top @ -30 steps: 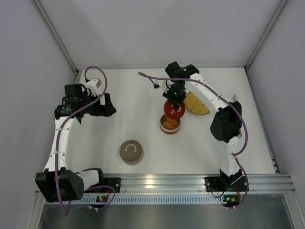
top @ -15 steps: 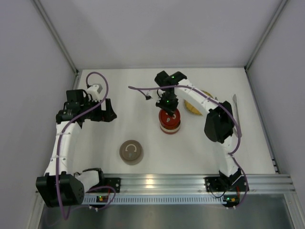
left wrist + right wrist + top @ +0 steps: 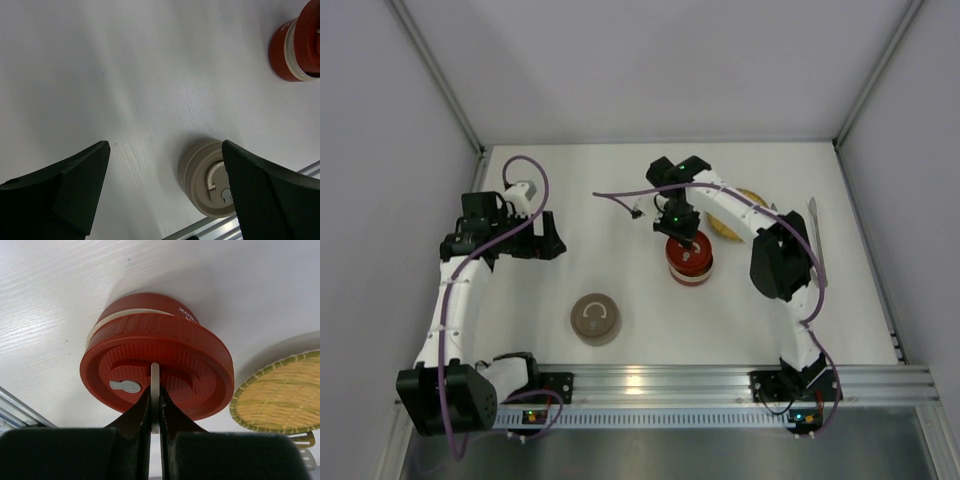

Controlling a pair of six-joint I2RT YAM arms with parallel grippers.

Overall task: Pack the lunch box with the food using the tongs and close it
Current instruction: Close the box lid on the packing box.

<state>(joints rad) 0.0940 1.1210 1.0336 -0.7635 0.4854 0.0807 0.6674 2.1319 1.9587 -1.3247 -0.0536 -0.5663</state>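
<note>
Lid handle [image 3: 155, 376] between right fingers [image 3: 136, 414]

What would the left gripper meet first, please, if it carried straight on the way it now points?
The left gripper would probably meet bare table first, close beside the beige tin; depth is unclear.

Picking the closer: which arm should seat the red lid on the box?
Right. The right claw is shut on the lid by its handle, at the box; the left claw hangs open, far off.
</note>
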